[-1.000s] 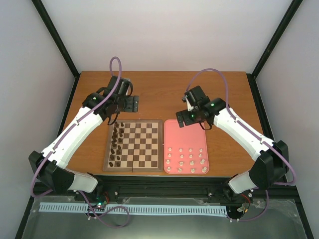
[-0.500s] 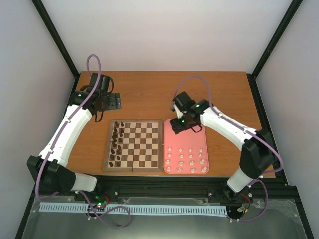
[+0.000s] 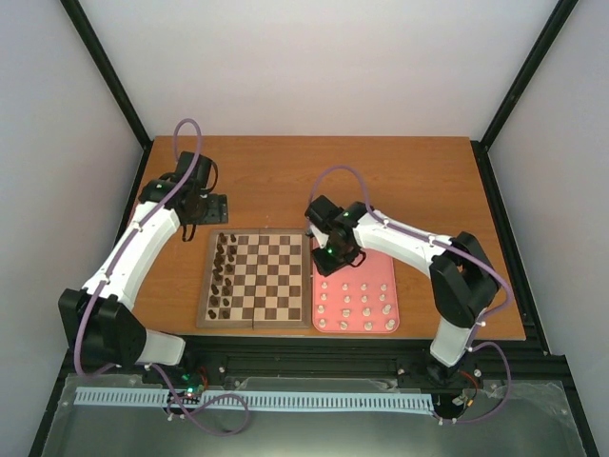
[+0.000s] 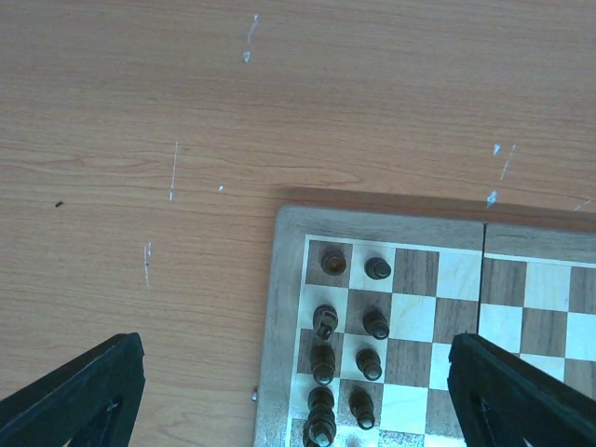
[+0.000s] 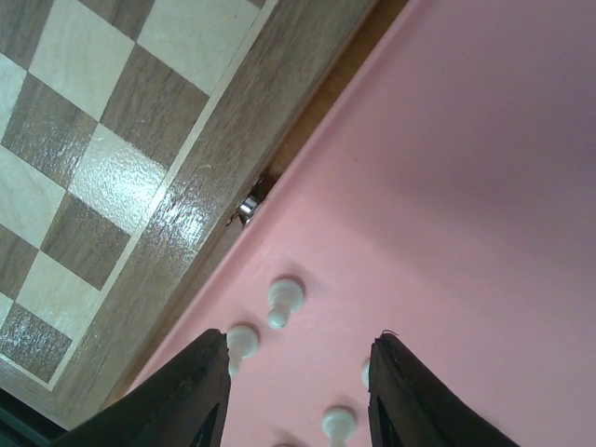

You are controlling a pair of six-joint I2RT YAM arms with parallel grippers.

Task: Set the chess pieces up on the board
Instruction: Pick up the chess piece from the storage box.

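The board (image 3: 276,278) lies left of centre, with dark brown pieces (image 3: 225,276) along its two left files. The cream-white chess pieces (image 3: 354,305) stand in rows on the near half of a pink tray (image 3: 373,265). My right gripper (image 3: 328,255) hangs low over the tray's far left corner, next to the board's edge (image 5: 177,209). In the right wrist view it (image 5: 298,343) is open and holds nothing. One white pawn (image 5: 282,300) stands just ahead of the gap, and another (image 5: 240,343) stands by the left finger. My left gripper (image 3: 209,206) hovers wide open off the board's far left corner (image 4: 289,219).
Dark pieces (image 4: 326,321) fill the board's left files under the left wrist camera. A small metal clasp (image 5: 249,207) sticks out of the board's side toward the tray. Bare wooden table (image 3: 314,171) stretches behind the board and tray.
My right gripper has swung left and down to the tray's far left corner, and its jaws have narrowed. My left gripper has pulled back left, off the board.
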